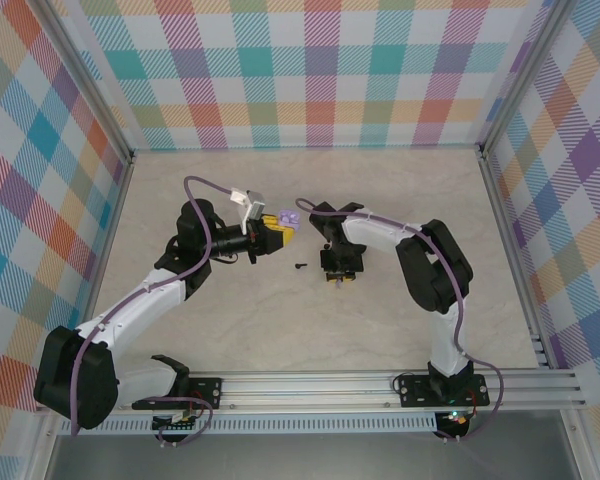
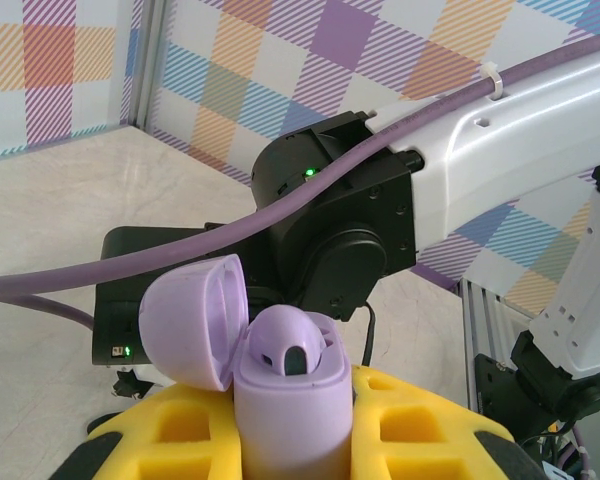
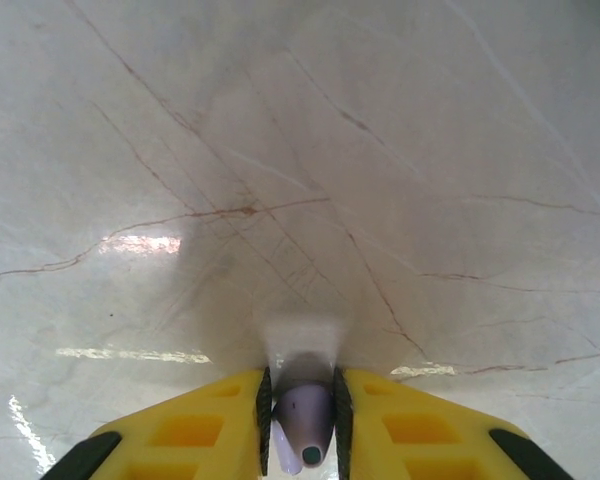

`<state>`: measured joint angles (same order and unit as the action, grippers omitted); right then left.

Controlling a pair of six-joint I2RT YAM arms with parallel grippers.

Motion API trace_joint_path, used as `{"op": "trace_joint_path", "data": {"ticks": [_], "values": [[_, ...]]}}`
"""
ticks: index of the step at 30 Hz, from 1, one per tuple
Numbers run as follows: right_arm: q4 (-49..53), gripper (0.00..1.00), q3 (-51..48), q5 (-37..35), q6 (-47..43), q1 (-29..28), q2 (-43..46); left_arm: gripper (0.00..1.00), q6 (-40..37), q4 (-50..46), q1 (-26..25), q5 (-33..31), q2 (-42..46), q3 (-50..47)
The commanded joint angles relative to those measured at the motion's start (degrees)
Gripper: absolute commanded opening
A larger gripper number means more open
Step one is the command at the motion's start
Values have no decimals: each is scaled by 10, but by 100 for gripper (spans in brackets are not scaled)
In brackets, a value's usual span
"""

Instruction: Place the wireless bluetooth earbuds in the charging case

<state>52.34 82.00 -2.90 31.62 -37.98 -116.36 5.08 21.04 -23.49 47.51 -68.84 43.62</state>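
The desk (image 1: pixel 280 330) is showing pale beige marble threaded with thin brown veins. The walls (image 1: pixel 320 70) are wearing a pastel plaid of teal, orange, purple, pink, yellow and blue on white. The left arm (image 1: pixel 130 305) and right arm (image 1: pixel 380 232) are showing white shells with black joints, and purple cables (image 2: pixel 40 287) are running along them. The left jaws and right jaws are showing yellow with black trim. The charging case (image 2: pixel 285 390) is showing pale lavender throughout. The lavender earbud (image 3: pixel 303 415) is showing a dark tip. The black earbud (image 1: pixel 299 265) is standing out against the beige. A green light (image 2: pixel 308 173) is glowing.
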Motion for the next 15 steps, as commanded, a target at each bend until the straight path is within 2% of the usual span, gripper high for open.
{"op": "trace_joint_path", "data": {"ticks": [1,10,15], "values": [[8,27,4,-1,-16,-6,-16,0,-3,13,5,6,0,2],[23,33,-8,-5,-20,-12,-12,0,-4,13,5,3,1,2],[24,32,-7,-7,-24,-12,-17,0,-2,15,6,3,1,4]]}}
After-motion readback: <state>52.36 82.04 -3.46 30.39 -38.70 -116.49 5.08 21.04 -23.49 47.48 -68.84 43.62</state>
